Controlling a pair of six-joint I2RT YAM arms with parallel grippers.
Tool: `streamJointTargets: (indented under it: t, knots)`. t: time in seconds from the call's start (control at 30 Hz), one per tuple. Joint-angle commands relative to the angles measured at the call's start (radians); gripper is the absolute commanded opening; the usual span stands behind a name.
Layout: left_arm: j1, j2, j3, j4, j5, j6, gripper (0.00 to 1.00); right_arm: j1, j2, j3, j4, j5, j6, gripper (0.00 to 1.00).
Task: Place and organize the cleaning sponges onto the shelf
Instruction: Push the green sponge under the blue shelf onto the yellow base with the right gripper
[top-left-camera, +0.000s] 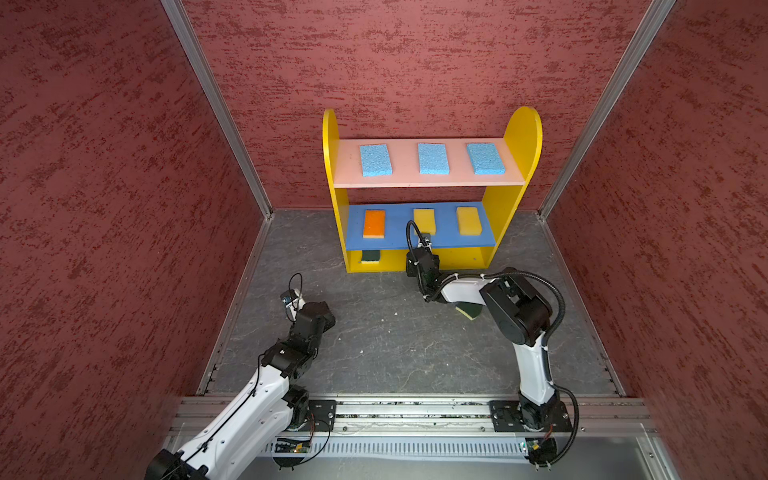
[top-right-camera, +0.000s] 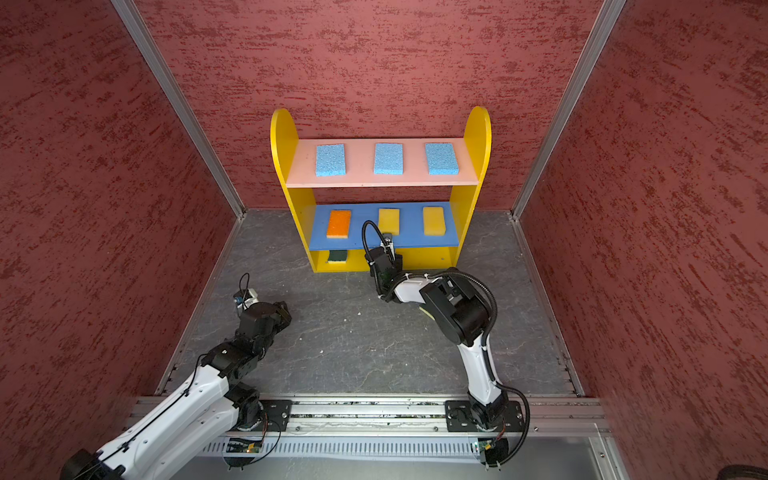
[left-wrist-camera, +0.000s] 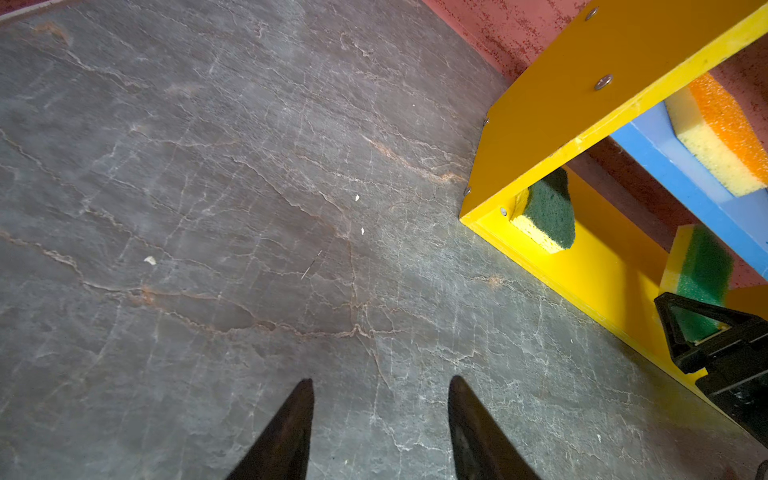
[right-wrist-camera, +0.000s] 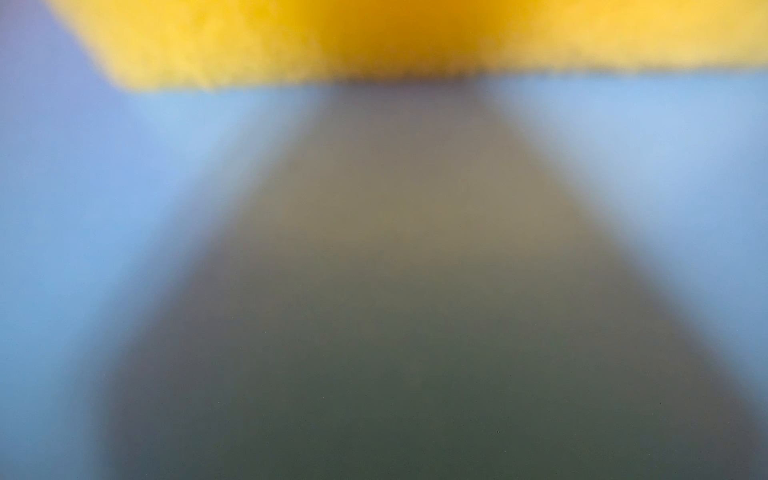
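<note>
Foam this light squashes easily, so the dark green sponge (top-left-camera: 470, 310) on the table (top-left-camera: 374, 332) beneath the right arm (top-left-camera: 461, 291) wants a gentle pinch across its narrow sides. Left gripper (left-wrist-camera: 380, 388) gapes empty; right gripper (left-wrist-camera: 702, 316) sits by the bright green sponge (left-wrist-camera: 702, 270) low in the shelf (left-wrist-camera: 582, 257), grip unclear

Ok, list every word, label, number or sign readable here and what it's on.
No readable text anywhere.
The shelf and the sponges bear no print.
The small circuit board at the front: too small to read.
Right wrist view: too blurred to read.
</note>
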Motion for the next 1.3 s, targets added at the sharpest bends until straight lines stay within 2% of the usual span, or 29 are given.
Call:
streamJointTargets:
  t: [0.0,0.97,1.27]
  knots:
    - [0.004,0.006,0.027,0.023,-0.015,0.013,0.53,-0.008,0.024,0.003,-0.045,0.014,0.011,0.67]
    - [0.004,-0.057,0.044,-0.045,-0.029,-0.010,0.52,-0.007,0.028,-0.020,-0.108,-0.043,0.040,0.74]
    - [0.004,-0.061,0.059,-0.062,-0.027,-0.007,0.52,-0.004,-0.035,-0.056,-0.081,-0.028,0.012,0.75]
